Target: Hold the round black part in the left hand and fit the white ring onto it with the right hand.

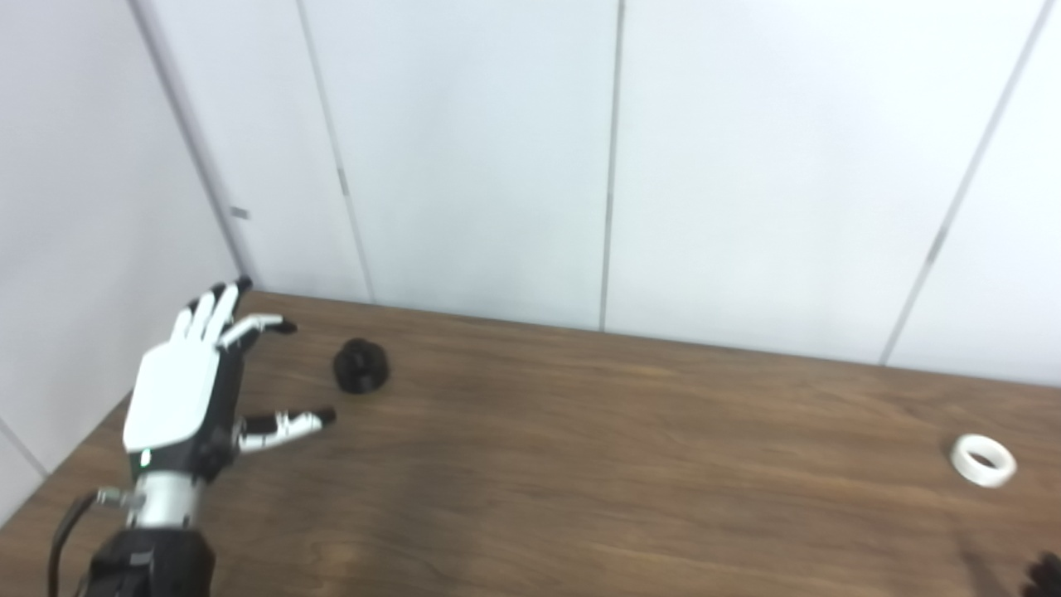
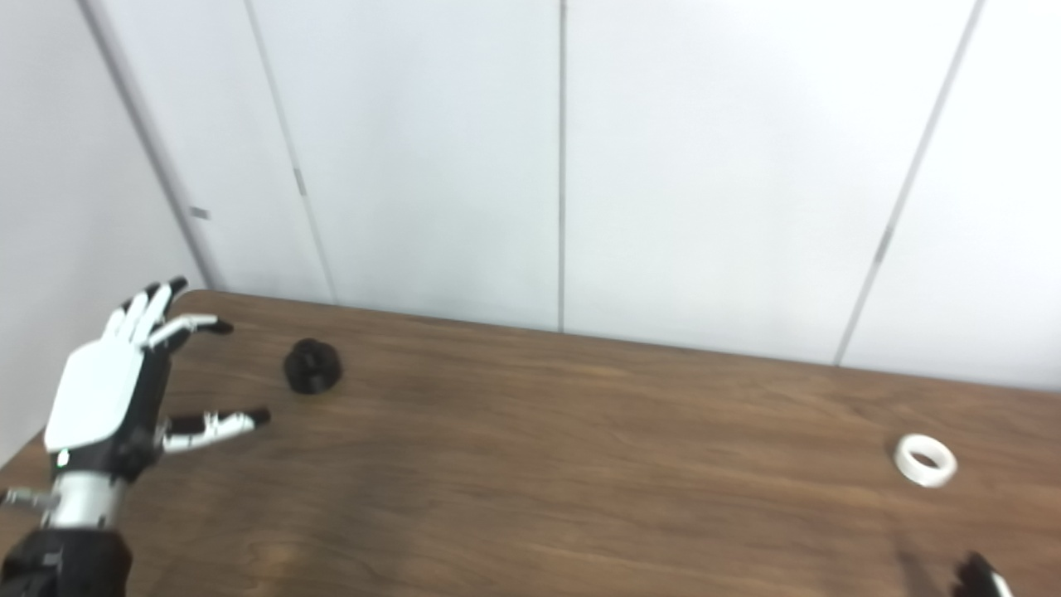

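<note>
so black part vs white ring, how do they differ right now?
The black part is dark and squat, far left, just off the open left robot hand. The white ring is pale with an open centre, far right, the right robot hand's fingertips just below it. Both rest untouched on the table.

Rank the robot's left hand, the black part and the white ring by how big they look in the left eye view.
1. Left hand, largest, though nearest the camera.
2. White ring and round black part look about alike; no ranking.

bright, even light; slight blur
</note>
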Robot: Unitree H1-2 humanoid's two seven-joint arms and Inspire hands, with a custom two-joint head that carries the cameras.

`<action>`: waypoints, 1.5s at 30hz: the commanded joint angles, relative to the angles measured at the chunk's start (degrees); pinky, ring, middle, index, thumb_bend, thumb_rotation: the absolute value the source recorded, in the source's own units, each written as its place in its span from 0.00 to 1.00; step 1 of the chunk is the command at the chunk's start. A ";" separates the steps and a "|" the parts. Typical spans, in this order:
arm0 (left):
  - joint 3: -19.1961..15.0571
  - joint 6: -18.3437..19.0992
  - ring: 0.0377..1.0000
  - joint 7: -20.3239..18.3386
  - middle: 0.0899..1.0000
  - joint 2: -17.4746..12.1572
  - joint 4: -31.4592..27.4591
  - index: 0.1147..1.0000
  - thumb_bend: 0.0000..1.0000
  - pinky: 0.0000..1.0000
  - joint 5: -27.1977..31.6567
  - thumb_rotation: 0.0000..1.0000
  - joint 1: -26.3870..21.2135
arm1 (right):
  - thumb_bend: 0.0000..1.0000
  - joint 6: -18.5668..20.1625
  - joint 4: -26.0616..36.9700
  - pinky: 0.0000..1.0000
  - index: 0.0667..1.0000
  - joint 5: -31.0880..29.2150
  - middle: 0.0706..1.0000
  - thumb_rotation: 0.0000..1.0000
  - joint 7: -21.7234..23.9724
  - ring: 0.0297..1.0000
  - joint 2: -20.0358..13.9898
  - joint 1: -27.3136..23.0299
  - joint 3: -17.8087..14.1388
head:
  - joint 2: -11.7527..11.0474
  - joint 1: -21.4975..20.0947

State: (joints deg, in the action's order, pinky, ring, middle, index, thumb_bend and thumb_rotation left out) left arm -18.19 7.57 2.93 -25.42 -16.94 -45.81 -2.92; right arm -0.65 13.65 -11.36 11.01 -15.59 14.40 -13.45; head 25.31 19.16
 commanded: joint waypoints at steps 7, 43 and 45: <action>1.90 5.61 1.00 -0.65 1.00 -4.57 6.22 0.67 1.00 1.00 -1.03 0.33 -6.46 | 0.40 -3.59 -1.36 0.99 0.98 -2.26 1.00 0.67 1.13 1.00 -3.27 -0.57 -1.99 | -0.32 6.24; 16.41 13.06 1.00 -6.02 1.00 -6.41 35.05 0.88 1.00 1.00 13.34 0.43 -20.91 | 0.46 -3.21 -1.57 1.00 0.98 -6.96 1.00 0.69 3.76 1.00 -7.37 2.92 -4.94 | 1.26 10.23; 16.94 13.18 1.00 -5.75 1.00 -6.26 35.38 0.90 1.00 1.00 13.75 0.43 -21.12 | 0.48 -2.89 -1.36 1.00 0.99 -7.05 1.00 0.68 3.83 1.00 -7.32 3.04 -5.06 | 1.24 9.90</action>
State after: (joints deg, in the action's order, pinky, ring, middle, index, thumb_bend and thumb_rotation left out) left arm -1.06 21.73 -4.70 -30.60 19.29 -31.89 -21.18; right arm -2.40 11.13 -17.83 14.77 -21.31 17.02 -17.41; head 26.54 29.01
